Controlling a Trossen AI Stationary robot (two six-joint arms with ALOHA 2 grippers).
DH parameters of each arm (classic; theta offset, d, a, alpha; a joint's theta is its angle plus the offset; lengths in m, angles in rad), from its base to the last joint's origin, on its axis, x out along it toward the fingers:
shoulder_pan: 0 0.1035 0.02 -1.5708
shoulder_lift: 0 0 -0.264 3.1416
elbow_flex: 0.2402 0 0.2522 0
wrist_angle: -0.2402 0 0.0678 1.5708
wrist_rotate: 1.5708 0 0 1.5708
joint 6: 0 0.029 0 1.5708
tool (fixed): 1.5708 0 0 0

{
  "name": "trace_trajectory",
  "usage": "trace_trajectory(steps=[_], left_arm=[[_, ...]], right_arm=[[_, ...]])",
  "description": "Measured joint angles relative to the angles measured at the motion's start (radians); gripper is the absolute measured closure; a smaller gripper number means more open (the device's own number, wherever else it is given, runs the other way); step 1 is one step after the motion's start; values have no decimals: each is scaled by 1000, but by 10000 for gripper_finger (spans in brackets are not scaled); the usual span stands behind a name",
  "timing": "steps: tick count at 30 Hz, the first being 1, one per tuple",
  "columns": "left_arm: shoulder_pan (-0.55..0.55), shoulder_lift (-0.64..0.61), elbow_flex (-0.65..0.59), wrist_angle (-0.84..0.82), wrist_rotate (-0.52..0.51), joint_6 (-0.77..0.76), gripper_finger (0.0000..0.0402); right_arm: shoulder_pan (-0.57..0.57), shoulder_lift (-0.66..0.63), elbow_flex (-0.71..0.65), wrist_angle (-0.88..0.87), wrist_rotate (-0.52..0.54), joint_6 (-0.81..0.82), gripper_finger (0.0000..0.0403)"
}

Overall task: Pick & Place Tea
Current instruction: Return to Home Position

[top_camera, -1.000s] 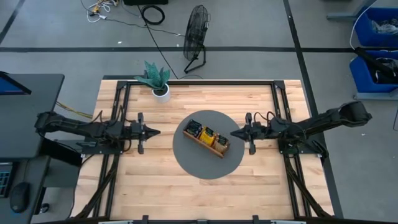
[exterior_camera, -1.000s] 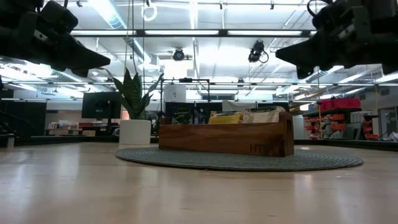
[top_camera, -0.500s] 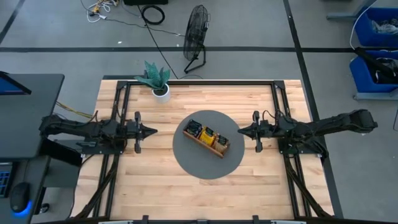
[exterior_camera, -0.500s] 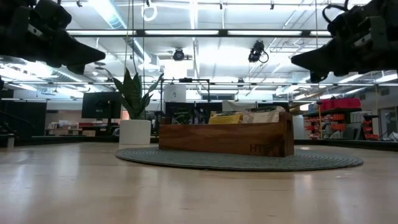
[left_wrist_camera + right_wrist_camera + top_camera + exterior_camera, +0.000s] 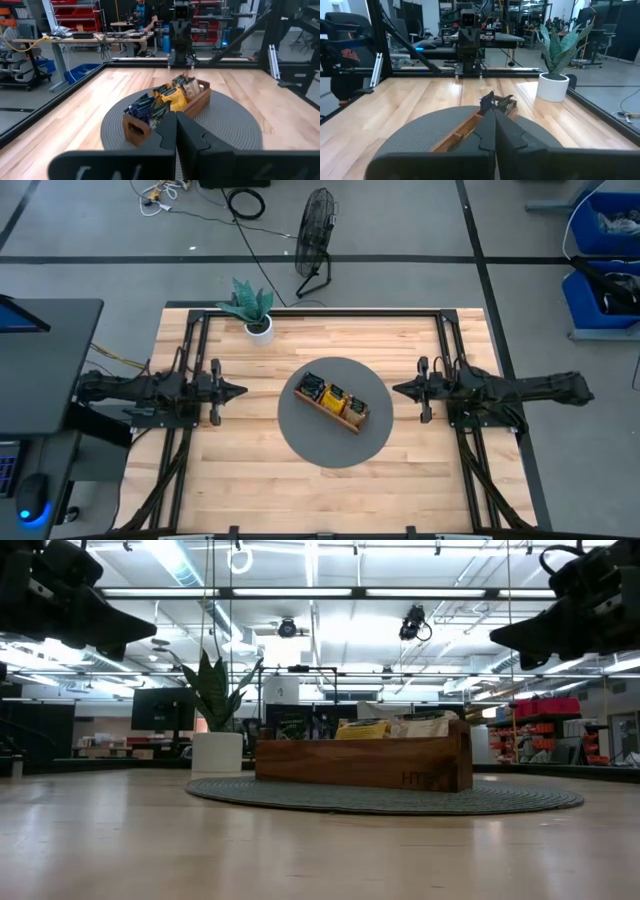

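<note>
Your two arms lie stretched toward each other over the wooden tabletop (image 5: 250, 480), one at either side of the round grey mat (image 5: 300, 435). Your left gripper (image 5: 241, 390) hovers above bare wood just off the mat's left edge, its fingers (image 5: 167, 135) pressed together with nothing between them. Your right gripper (image 5: 397, 389) hovers off the mat's right edge, likewise closed tight and empty, as the right wrist view shows. In the low view both hang well above the tabletop. The tea (image 5: 165, 97) sits in the long wooden tray (image 5: 360, 765), which lies diagonally at the middle of the mat, well apart from both grippers. You can see the dark blue sachets (image 5: 144, 107) upright in the section nearest your left arm, the orange-yellow ones (image 5: 173, 96) in the middle section and the pale beige ones (image 5: 192, 87) in the section nearest your right arm. A potted plant (image 5: 255, 308) stands at the tabletop's far edge, on your left arm's side; a fan (image 5: 318, 225) stands on the floor beyond it.
</note>
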Motion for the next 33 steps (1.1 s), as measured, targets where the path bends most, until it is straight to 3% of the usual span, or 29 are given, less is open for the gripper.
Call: trace_trajectory(steps=[6,10,24,33], left_arm=[[0,-3,5,-10,0,4,399],[0,-2,5,-7,0,2,399],[0,3,-5,-16,8,-7,399],[0,3,-10,13,8,-7,399]], right_arm=[[0,-171,0,-169,23,-7,403],[0,-244,2,-187,-12,-14,403],[-1,-215,3,-184,18,-44,393],[-1,-215,3,-184,-1,24,384]])
